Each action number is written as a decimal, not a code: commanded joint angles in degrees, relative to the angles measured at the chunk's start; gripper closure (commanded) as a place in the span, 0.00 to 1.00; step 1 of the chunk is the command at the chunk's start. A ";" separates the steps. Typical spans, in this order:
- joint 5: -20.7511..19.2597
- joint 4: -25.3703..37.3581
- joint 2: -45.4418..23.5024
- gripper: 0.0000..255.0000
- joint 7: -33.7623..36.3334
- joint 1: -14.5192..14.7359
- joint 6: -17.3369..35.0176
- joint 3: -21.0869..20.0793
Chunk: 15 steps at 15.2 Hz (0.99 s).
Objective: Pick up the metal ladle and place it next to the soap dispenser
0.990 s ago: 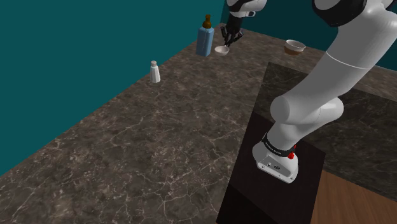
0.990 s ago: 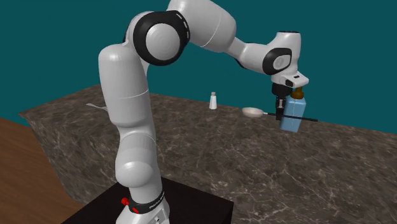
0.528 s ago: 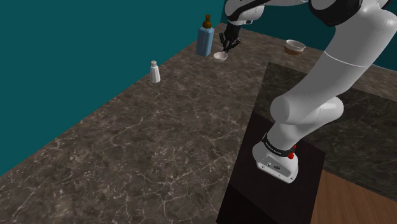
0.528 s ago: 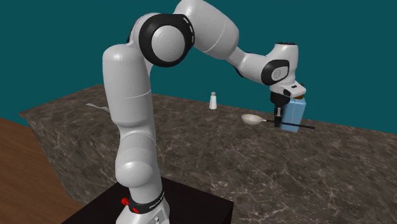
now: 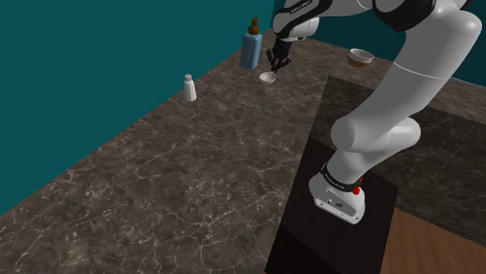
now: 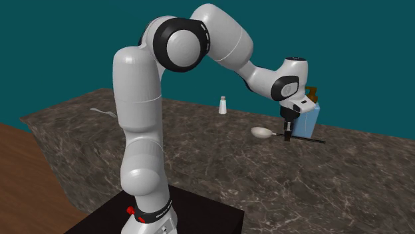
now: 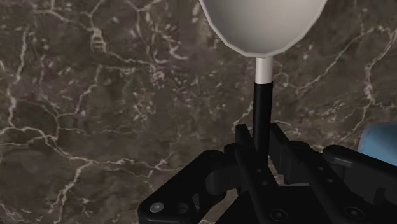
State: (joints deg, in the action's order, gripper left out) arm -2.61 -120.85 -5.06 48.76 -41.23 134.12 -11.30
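The black gripper (image 5: 274, 64) hangs from the white arm over the far end of the dark marbled counter (image 5: 156, 187), pointing down, and its two fingers are closed narrowly on the thin black handle of the ladle (image 5: 269, 77). In the wrist view the gripper (image 7: 261, 137) clasps that handle on both sides, and beyond the fingers the handle runs out to the ladle's (image 7: 267, 25) pale, rounded bowl over the veined stone. In the second exterior view the ladle (image 6: 263, 133) lies about level, very low over the counter (image 6: 219, 159), its pale bowl on one side of the gripper (image 6: 287, 136) and the black handle sticking out on the other; whether it touches the stone I cannot tell. The soap dispenser (image 5: 250, 48), a blue bottle with a brown top, stands upright at the counter's back edge against the teal wall, just beside the ladle and a little behind it (image 6: 307, 121); a blue patch of it shows next to the fingers (image 7: 382, 143). A small white shaker (image 5: 189, 89) stands upright farther along the same back edge, well apart from the dispenser (image 6: 223, 105). A small brown-and-white bowl (image 5: 360, 57) sits near the counter's far corner. The arm rises from a black stand (image 5: 335, 233).
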 commanded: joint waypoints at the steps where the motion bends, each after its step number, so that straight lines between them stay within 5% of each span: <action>1: -0.27 -0.72 -0.73 1.00 0.23 0.04 1.46 0.02; 7: -1.38 -2.66 -3.71 1.00 1.05 0.19 6.30 0.22; 15: -1.38 -2.66 -3.71 1.00 1.05 0.20 6.30 0.23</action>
State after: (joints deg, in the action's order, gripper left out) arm -3.99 -123.50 -8.75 49.81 -41.03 140.43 -11.08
